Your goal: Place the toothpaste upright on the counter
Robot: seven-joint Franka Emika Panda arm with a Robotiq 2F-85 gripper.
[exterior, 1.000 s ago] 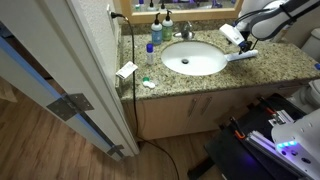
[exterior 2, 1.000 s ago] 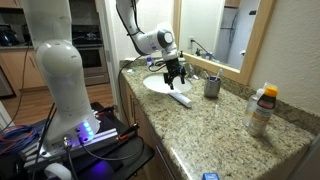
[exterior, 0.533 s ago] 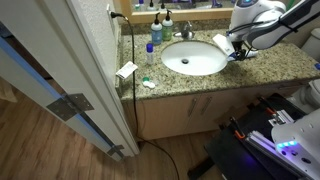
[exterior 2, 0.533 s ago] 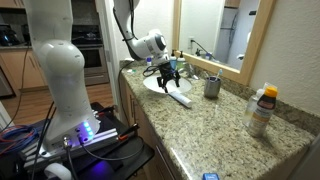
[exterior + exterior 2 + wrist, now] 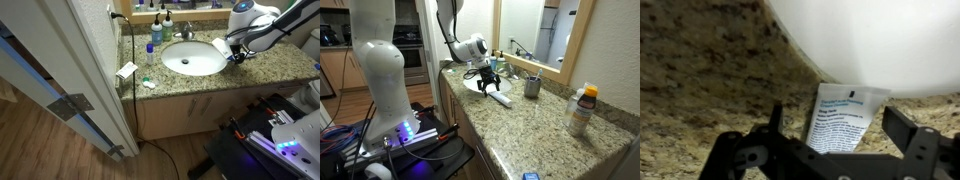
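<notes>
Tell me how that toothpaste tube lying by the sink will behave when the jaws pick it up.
The toothpaste looks flat and thin, so it will probably flex rather than stay stiff. Its smooth printed face may slip between the gripper's open jaws. Stood on end on the granite counter, such a slim tube seems apt to tip over.

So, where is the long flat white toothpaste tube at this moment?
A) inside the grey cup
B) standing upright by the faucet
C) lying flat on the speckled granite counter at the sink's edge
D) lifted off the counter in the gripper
C: the wrist view shows the toothpaste tube lying flat on the granite counter, one end reaching the white sink basin, with the gripper open, its fingers spread to either side of the tube.
</notes>
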